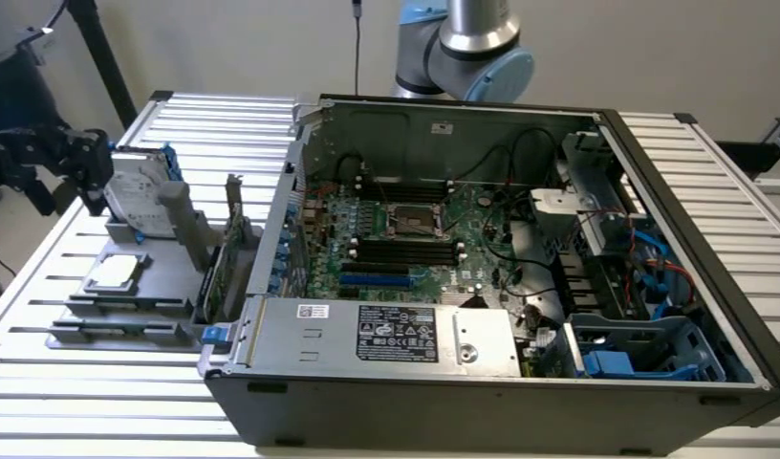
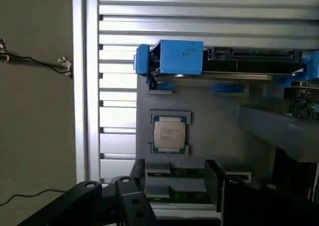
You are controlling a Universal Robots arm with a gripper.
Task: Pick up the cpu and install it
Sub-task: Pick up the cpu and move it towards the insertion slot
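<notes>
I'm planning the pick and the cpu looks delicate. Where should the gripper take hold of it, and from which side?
Take the cpu by two opposite edges, coming straight down from above. It lies flat, metal top up, seated on the grey holder, so probably only its thin sides can be pinched. Corner tabs seem to frame it, so aim mid-edge.

Silver cpu (image 1: 116, 273) on grey holder (image 1: 125, 318) beside open case (image 1: 364, 406)

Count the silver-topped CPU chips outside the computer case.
1. The small square silver-topped CPU chip lies flat on the grey plastic holder, at the exterior view's left of the open computer case; others may be hidden.
</notes>
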